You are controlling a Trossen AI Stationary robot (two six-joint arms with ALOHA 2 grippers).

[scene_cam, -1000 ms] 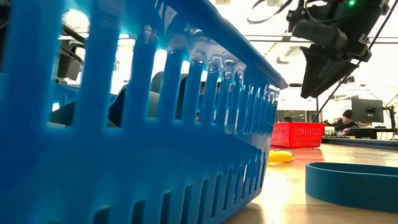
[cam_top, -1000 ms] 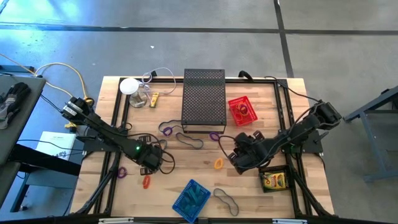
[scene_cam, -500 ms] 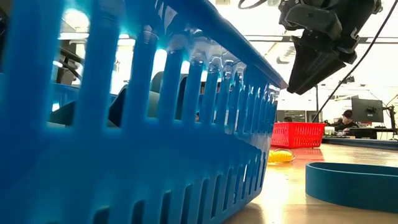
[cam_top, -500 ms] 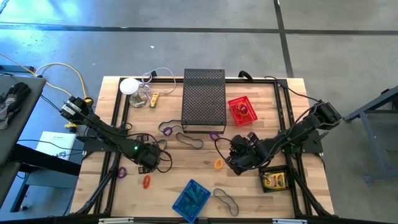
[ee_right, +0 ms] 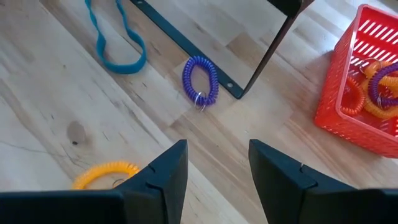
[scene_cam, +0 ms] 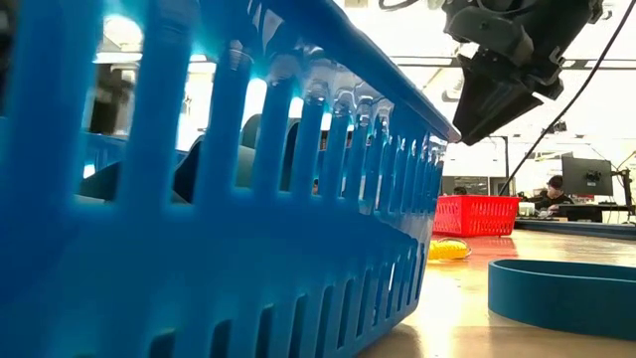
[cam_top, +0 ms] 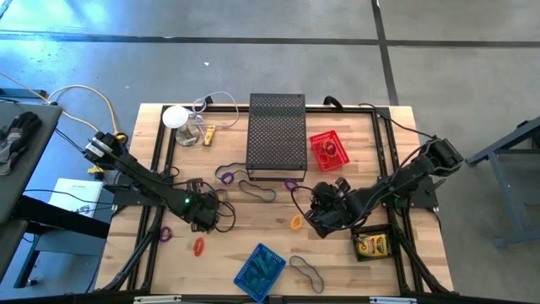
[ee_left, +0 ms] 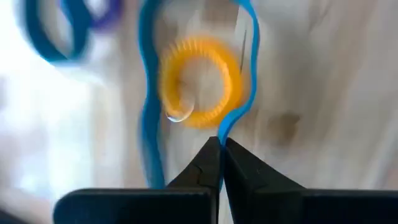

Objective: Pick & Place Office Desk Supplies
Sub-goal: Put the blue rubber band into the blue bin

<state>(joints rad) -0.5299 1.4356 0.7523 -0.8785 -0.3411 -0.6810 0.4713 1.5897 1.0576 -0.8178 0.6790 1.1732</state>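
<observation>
My left gripper [ee_left: 220,144] is shut on a thin blue rubber band [ee_left: 149,124] at the table's left middle [cam_top: 207,216]. The band loops around a yellow coil ring [ee_left: 200,84] on the wood. My right gripper [ee_right: 217,168] hangs open above the table's right middle [cam_top: 315,218], touching nothing. It also shows in the low view [scene_cam: 492,94]. An orange-yellow coil [ee_right: 106,173] lies just on its left [cam_top: 297,222]. A purple coil [ee_right: 200,81] and another blue band [ee_right: 118,43] lie beyond its fingers. My left gripper pinches one strand of the blue band [ee_left: 229,121] between its two fingertips, only at their free ends. The fingers point down from above and lie across the strand. The rest of the loop trails away around the yellow coil; whether it is lifted, I cannot tell.
A tall black mesh box [cam_top: 277,135] stands at the far middle, with a red basket [cam_top: 327,150] of coils to its right. A blue basket [cam_top: 260,268] sits at the near edge beside a band [cam_top: 308,274]. Coils [cam_top: 198,246] and a crayon packet [cam_top: 371,245] lie around.
My right gripper has gone a little toward the table's left, nearer the orange-yellow coil, staying open.
</observation>
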